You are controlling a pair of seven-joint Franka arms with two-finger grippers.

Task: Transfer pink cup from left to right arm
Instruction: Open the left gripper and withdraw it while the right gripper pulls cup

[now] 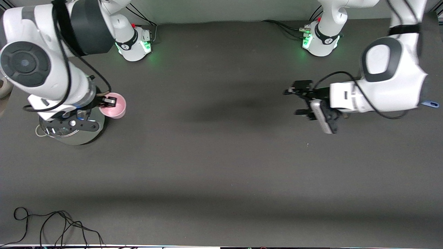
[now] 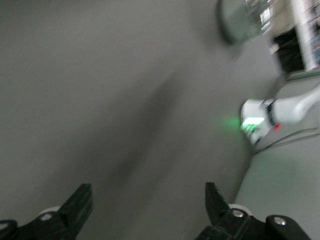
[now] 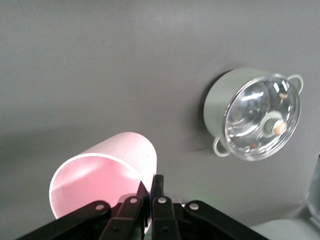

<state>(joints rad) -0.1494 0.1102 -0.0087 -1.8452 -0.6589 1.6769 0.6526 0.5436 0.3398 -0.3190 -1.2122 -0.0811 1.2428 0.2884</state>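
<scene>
The pink cup (image 1: 116, 108) (image 3: 107, 172) hangs over the table at the right arm's end, beside a lidded pot. My right gripper (image 1: 110, 101) (image 3: 151, 186) is shut on the cup's wall at the rim, with one finger inside and one outside. The cup's mouth faces the right wrist camera, and it looks empty. My left gripper (image 1: 292, 102) (image 2: 146, 192) is open over bare table toward the left arm's end. Nothing is between its fingers, and it is well apart from the cup.
A grey pot with a glass lid (image 1: 74, 133) (image 3: 260, 117) (image 2: 240, 20) stands on the table, partly under the right arm's hand. Loose black cables (image 1: 52, 224) lie at the table edge nearest the front camera. Both arm bases (image 1: 136, 43) (image 1: 320, 39) glow green.
</scene>
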